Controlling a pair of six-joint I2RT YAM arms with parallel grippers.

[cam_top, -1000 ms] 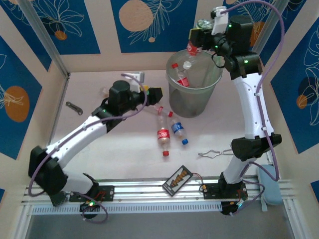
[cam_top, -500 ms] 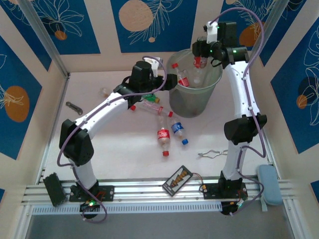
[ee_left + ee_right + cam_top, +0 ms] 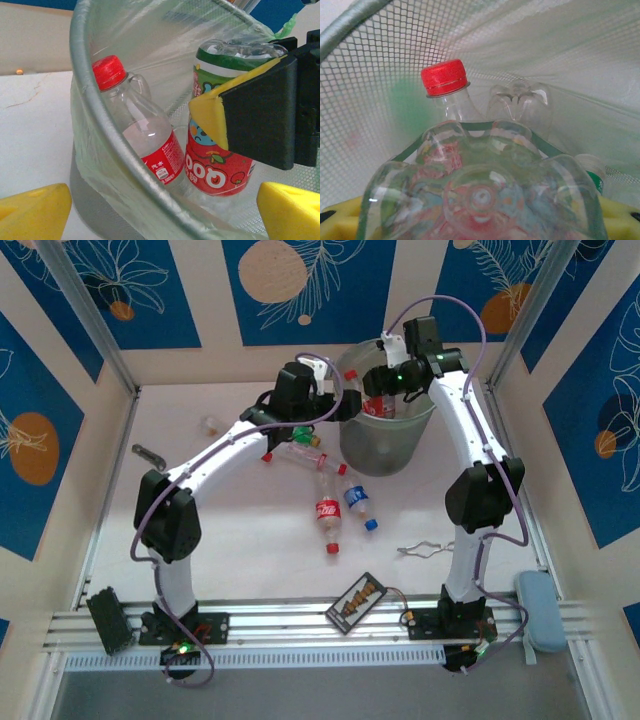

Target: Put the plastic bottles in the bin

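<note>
Right gripper [image 3: 376, 390] inside round translucent grey-green plastic bin [image 3: 395, 445], clenched on clear plastic bottle with green-and-red label [image 3: 220, 170]; not yet dropped. Red-capped clear bottle [image 3: 150, 145] in bin, leaning on wall. Left gripper [image 3: 338, 406] at bin's left rim, jaws spread, empty. Remaining mid-worktop, near bin: red-labelled bottle [image 3: 328, 512], blue-labelled bottle [image 3: 357, 502], clear bottle lying flat [image 3: 300, 453]. Judged: roughly midway at best.

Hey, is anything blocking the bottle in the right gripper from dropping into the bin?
Nothing visible blocks it. The held bottle in the right gripper is already inside the rim of the bin; only a red-capped bottle and other bottles are beside it.
</note>
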